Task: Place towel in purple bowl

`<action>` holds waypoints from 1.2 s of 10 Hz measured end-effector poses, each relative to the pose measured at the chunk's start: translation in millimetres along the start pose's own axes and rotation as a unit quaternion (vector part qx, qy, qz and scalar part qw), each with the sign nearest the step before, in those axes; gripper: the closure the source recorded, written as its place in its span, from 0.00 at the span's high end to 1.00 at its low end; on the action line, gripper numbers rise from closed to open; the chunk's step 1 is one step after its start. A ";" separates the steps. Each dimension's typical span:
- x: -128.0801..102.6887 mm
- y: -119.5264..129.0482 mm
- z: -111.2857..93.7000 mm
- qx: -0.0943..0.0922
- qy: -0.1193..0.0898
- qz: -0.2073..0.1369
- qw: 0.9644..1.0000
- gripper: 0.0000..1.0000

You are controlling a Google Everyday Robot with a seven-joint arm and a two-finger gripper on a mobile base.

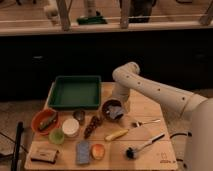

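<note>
The purple bowl (pixel 107 106) is a round dark bowl near the middle of the wooden table (pixel 150 155), just to the right of the green tray. A grey-blue towel (pixel 116 112) lies bunched in its right part and reaches over the rim. My gripper (pixel 119 105) hangs from the white arm (pixel 150 87), which comes in from the right and bends down over the bowl. The gripper is right at the towel, over the bowl's right side. Whether it holds the towel is hidden.
A green tray (pixel 75 92) stands at the back left. An orange bowl (pixel 43 121), a white lid (pixel 70 127), a pale-green cup (pixel 56 136) and a small metal cup (pixel 79 116) sit left. A yellow piece (pixel 116 134), a fork (pixel 146 122), a brush (pixel 142 146) and a blue sponge (pixel 83 151) lie in front.
</note>
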 end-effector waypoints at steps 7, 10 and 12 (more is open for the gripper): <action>1.0 0.6 -3.6 -0.003 -0.002 -0.001 1.000 0.80; 1.1 0.8 -3.6 -0.003 -0.002 0.000 1.000 0.80; 1.3 1.1 -3.6 -0.003 -0.002 0.000 1.000 0.80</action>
